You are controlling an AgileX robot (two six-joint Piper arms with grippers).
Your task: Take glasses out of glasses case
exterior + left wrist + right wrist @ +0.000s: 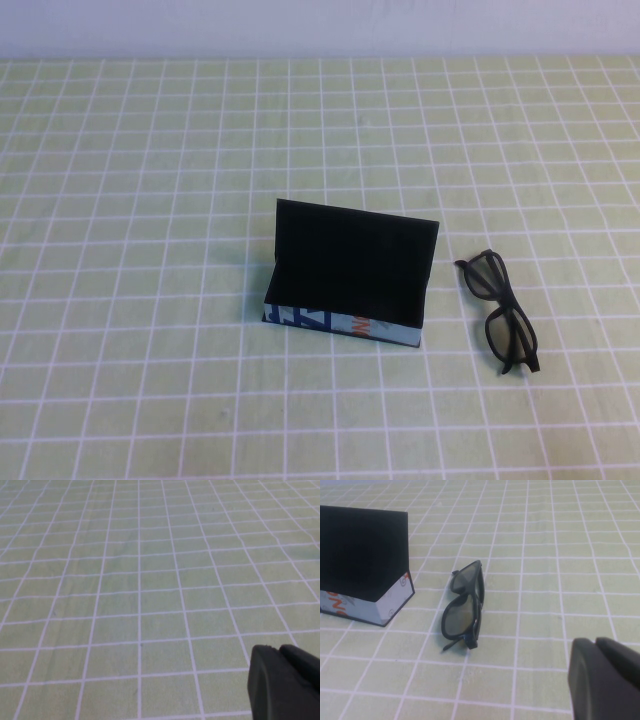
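Note:
The black glasses case (350,275) stands open at the table's middle, lid up, its front strip blue, white and orange. It also shows in the right wrist view (362,560). The black glasses (503,312) lie folded on the cloth just right of the case, outside it; they also show in the right wrist view (463,607). My right gripper (597,642) is shut and empty, hanging apart from the glasses. My left gripper (280,650) is shut and empty over bare cloth. Neither arm shows in the high view.
A green cloth with a white grid (150,200) covers the whole table. A pale wall (320,25) runs along the far edge. Nothing else stands on the cloth.

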